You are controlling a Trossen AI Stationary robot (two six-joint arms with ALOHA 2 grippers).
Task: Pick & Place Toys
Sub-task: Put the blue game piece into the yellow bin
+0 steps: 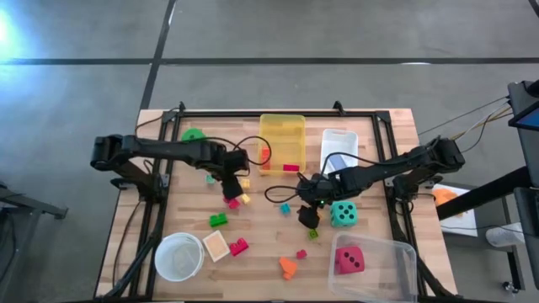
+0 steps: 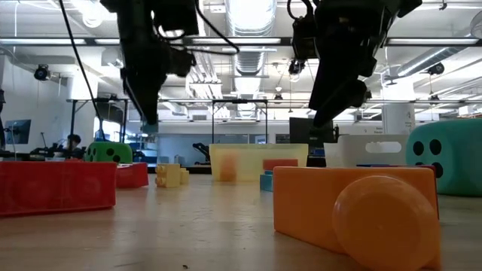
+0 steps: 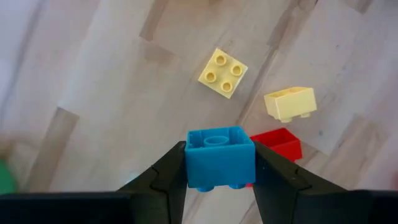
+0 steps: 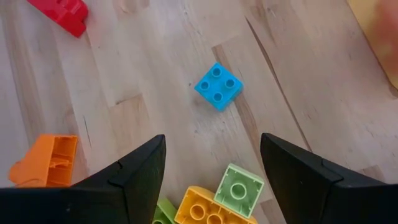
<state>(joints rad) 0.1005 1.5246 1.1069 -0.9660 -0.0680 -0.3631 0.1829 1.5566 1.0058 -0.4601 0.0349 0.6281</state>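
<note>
Filling the middle and lower part of the high view, the wooden counter [image 1: 194, 257] carries everything, with both arms reaching in from its two sides toward the middle. Next in size, a clear bin [image 1: 396, 252] at five o'clock holds the pink-red die [image 1: 349, 260], a yellow bin [image 1: 282, 130] sits at twelve o'clock with a white bin [image 1: 338, 139] just beside it at one o'clock, and a white bowl [image 1: 178, 257] rests at seven o'clock. The teal die [image 1: 343, 213] stands near the middle at four o'clock from centre, and the green die [image 1: 194, 135] lies at ten o'clock. The left pincer [image 3: 217, 171] hangs above the counter slightly to nine o'clock of centre, clenched on a blue block [image 3: 219, 155]; below it lie two yellow blocks [image 3: 223, 73] and a red block [image 3: 281, 142]. The right pincer [image 4: 211, 162] hovers just beside the teal die with its fingers spread wide and grasping nothing; under it sit a light-blue block [image 4: 218, 86], an orange block [image 4: 46, 162], and a pale green block [image 4: 239, 186] touching a yellow one.
</note>
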